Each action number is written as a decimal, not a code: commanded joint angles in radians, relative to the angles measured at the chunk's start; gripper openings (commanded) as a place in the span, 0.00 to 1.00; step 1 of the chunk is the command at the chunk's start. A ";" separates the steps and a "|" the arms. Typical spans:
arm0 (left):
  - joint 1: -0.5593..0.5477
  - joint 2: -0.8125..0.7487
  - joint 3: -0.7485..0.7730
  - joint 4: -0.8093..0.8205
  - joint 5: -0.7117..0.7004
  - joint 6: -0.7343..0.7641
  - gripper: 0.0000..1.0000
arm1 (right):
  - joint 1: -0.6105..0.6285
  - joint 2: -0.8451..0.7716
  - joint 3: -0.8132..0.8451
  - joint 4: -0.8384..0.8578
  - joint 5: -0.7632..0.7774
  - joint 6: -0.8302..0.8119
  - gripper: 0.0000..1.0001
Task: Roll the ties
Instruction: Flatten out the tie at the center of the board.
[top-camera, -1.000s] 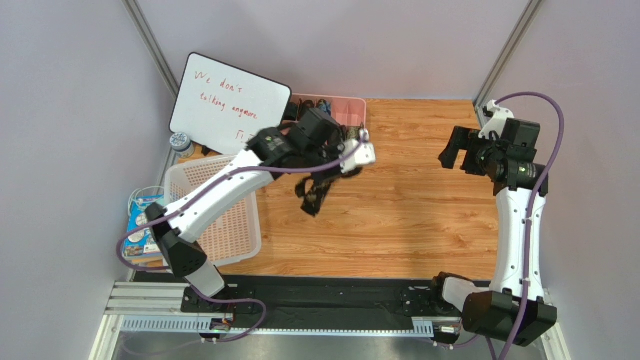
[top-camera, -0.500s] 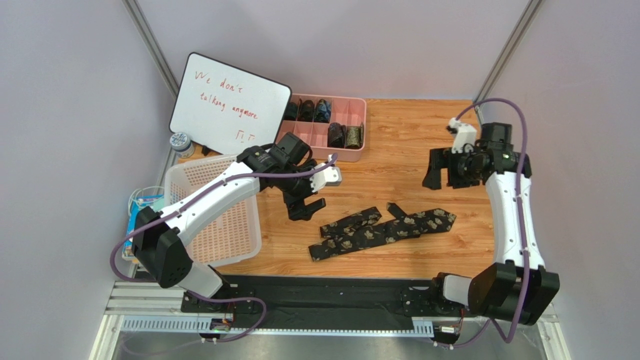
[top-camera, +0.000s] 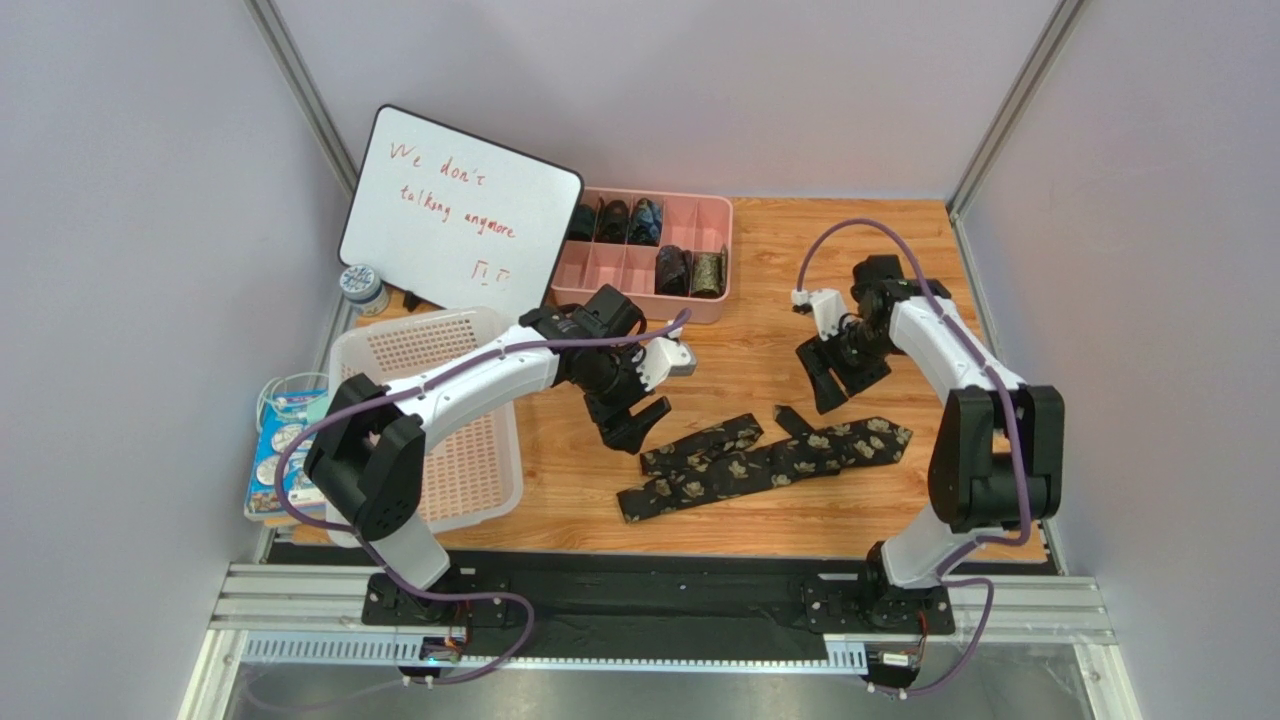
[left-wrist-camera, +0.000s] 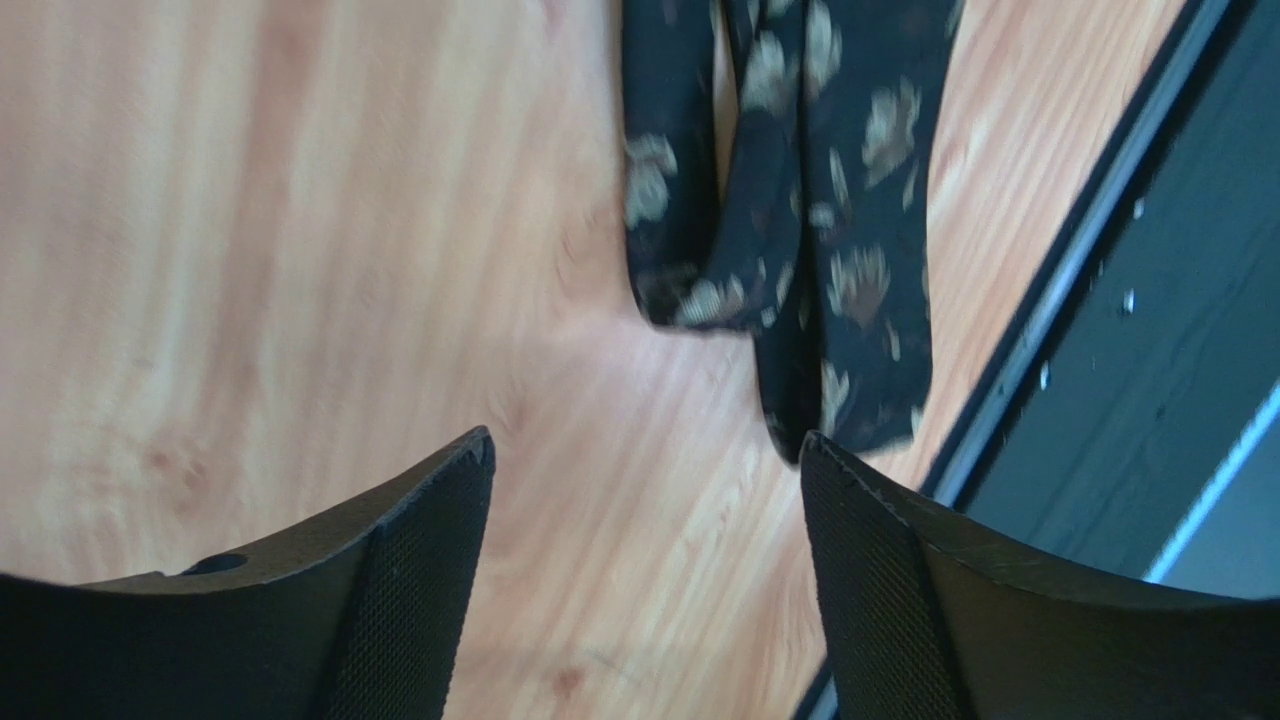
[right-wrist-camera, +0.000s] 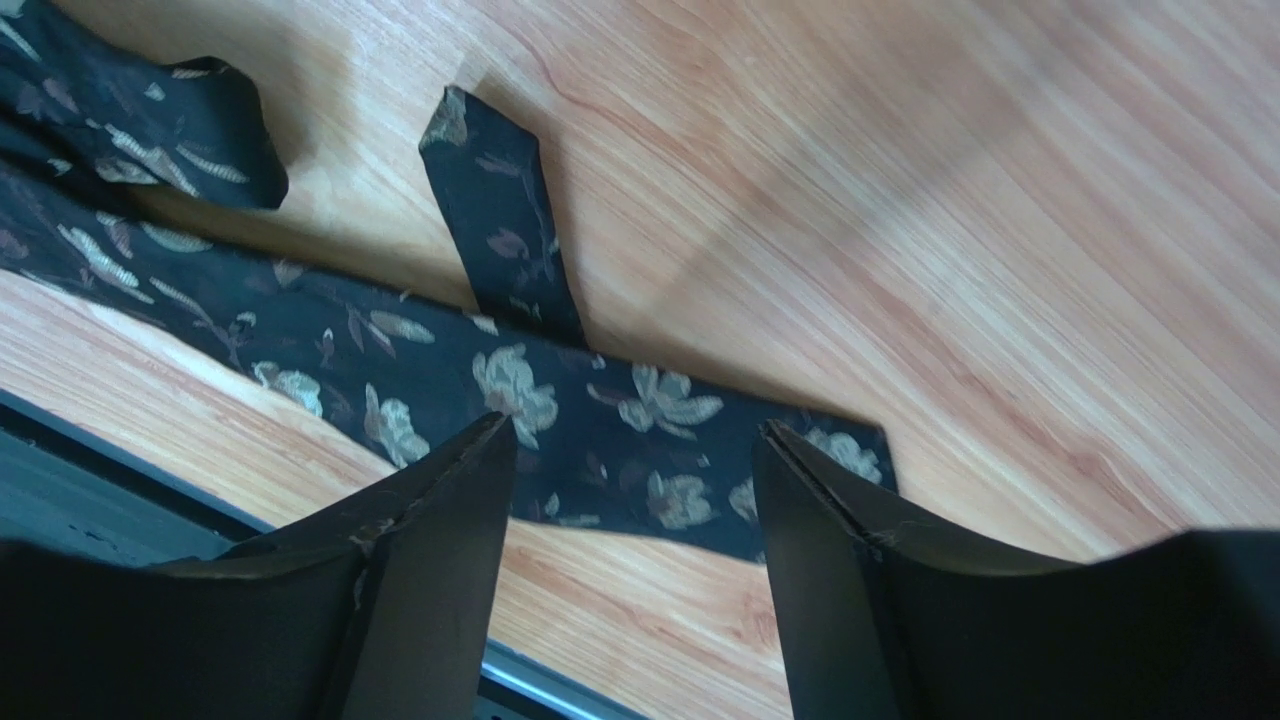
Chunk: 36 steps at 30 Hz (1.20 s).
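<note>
Some rolled ties (top-camera: 619, 221) sit in the tray (top-camera: 598, 273). One tie (top-camera: 766, 458) lies on the bench (top-camera: 842, 270), not yet rolled. My left pincer (top-camera: 631, 425) and right pincer (top-camera: 830, 383) are both open and empty near it.

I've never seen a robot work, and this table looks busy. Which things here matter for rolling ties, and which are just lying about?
For the job:
- flat tie on the table
- rolled ties in the pink tray

Just lying about:
- whiteboard
- basket
- small tin
</note>
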 joint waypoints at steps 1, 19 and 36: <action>-0.026 -0.047 -0.002 0.276 0.016 -0.116 0.78 | 0.019 0.061 0.023 0.054 -0.024 0.092 0.60; -0.209 0.337 0.246 0.640 0.010 -0.170 0.81 | 0.033 0.320 0.100 0.059 -0.189 0.298 0.46; -0.142 0.368 0.307 0.456 -0.004 -0.182 0.04 | -0.004 0.344 0.178 -0.021 -0.237 0.281 0.00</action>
